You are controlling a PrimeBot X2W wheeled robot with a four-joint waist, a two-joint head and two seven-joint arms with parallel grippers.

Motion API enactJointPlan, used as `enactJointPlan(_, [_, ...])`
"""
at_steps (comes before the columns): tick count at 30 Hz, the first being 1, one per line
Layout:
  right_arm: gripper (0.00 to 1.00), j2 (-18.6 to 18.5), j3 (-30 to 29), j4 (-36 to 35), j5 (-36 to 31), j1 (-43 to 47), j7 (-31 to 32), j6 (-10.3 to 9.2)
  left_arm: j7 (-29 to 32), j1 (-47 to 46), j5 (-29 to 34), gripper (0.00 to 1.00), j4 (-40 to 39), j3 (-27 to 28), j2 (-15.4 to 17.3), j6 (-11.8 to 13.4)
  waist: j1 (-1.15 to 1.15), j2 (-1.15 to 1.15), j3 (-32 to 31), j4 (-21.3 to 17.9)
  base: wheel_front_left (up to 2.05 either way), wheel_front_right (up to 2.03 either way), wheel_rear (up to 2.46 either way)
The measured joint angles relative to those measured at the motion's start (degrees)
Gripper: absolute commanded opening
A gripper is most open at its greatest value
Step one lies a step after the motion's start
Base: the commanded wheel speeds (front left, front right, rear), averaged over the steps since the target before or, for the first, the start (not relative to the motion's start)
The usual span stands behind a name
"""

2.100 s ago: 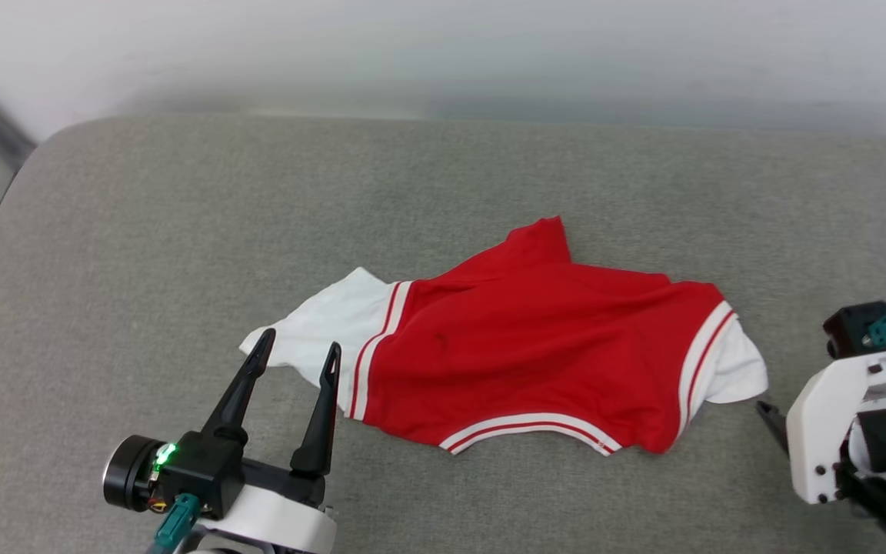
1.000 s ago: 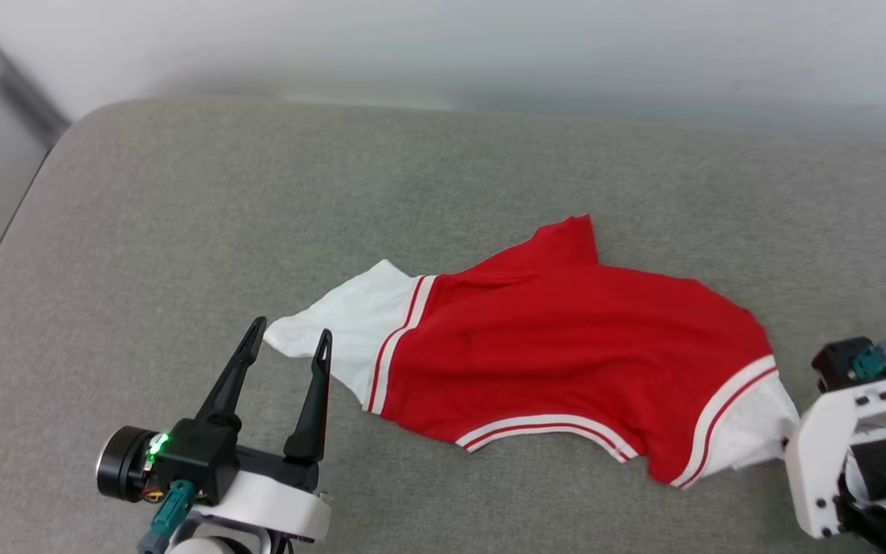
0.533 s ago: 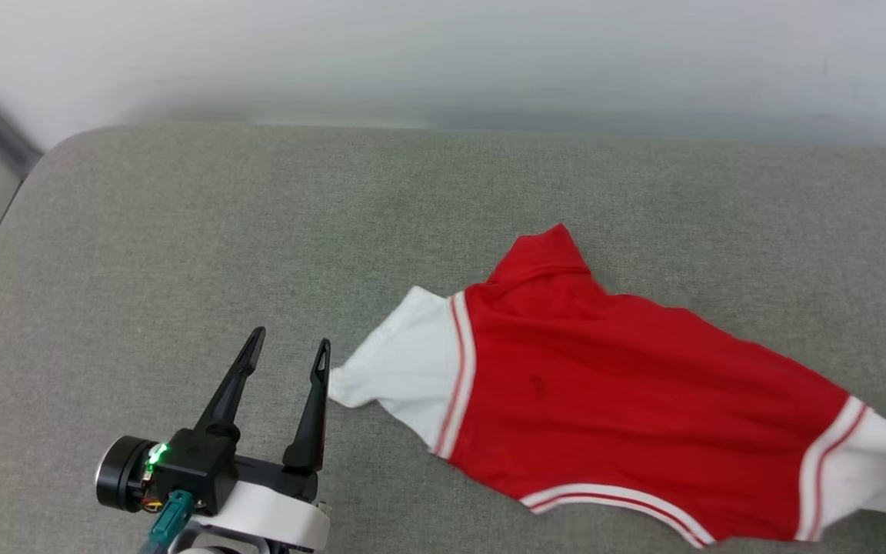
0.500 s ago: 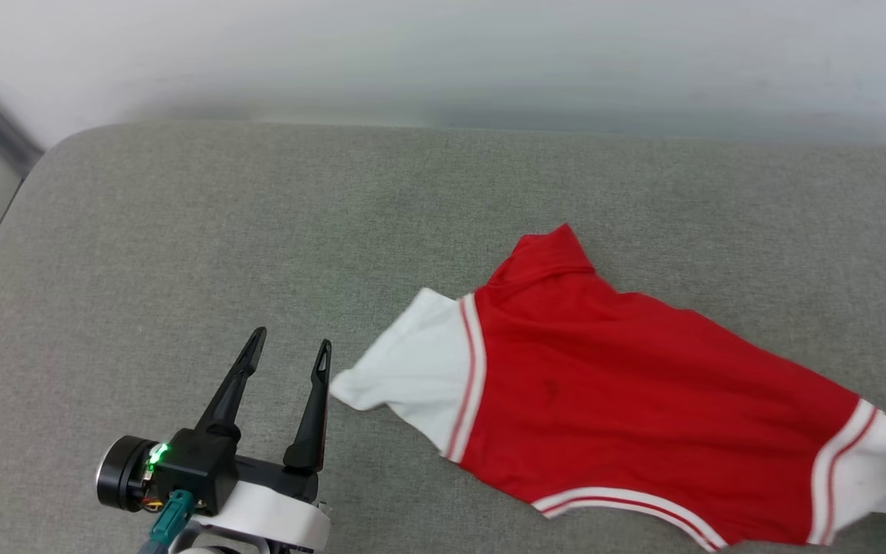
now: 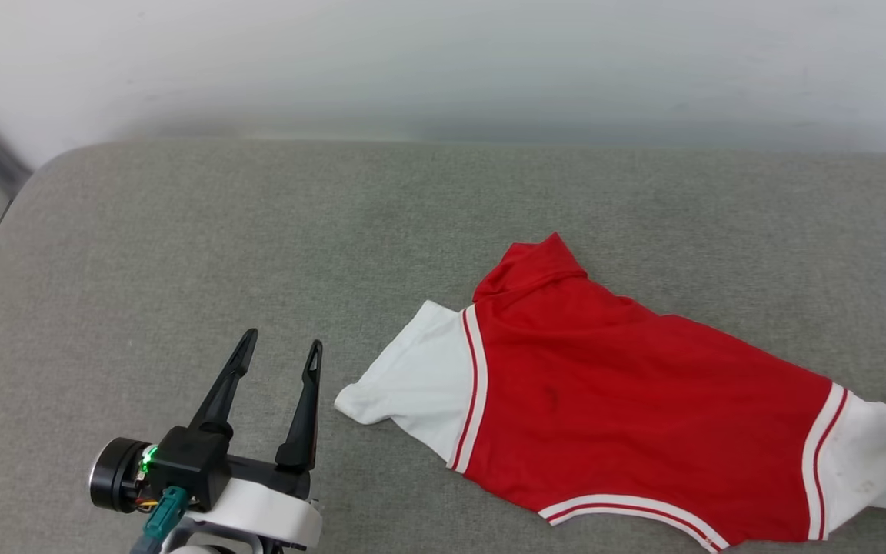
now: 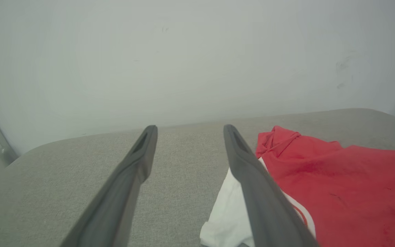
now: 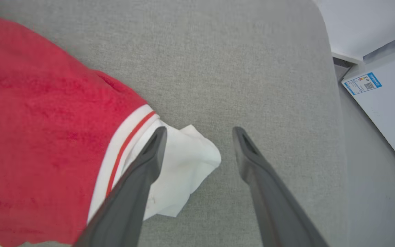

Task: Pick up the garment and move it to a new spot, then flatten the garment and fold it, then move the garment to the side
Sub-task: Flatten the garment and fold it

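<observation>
Red garment (image 5: 627, 415) lay across the grey pad (image 5: 181, 231), long axis sleeve to sleeve. Right gripper (image 7: 199, 129), wide and empty, sat at one sleeve, nearer than left gripper (image 5: 281, 340), also wide, beside the other.

red white-sleeved garment (image 5: 627, 408) lies spread on grey cushion (image 5: 258, 246).

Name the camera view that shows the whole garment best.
Head view: the garment lies nearly whole on the grey cushion. Left wrist view shows one white sleeve and some red body; right wrist view, the other sleeve.
</observation>
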Motion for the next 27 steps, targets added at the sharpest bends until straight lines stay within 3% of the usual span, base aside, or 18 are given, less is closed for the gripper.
enactJointPlan(6, [1.00,4.44,-1.68,-5.06,0.87,-0.27,-10.51,-0.01,0.00,0.54,-0.11,1.00,-0.21,0.57,-0.02,-0.26,0.00,0.00,-1.60,-1.56,0.00,0.00,0.00])
enactJointPlan(16, [1.00,15.95,-5.36,-14.92,1.94,5.95,-24.03,-0.01,0.47,1.97,-2.38,1.00,-0.63,1.26,-0.11,-0.98,-0.01,0.00,-2.66,-4.03,0.00,0.00,0.00])
enactJointPlan(22, [1.00,19.04,-6.52,-18.16,1.92,8.29,-25.52,-0.01,13.49,0.65,-6.49,1.00,0.19,-2.36,2.82,-2.27,-0.01,0.00,-0.91,-5.14,0.00,0.00,0.00])
enactJointPlan(27, [1.00,18.76,-6.44,-18.73,1.32,9.29,-25.47,-0.01,28.07,-2.81,-8.38,1.00,2.04,-2.94,5.42,-1.91,-0.01,0.00,1.27,-6.13,0.00,0.00,0.00])
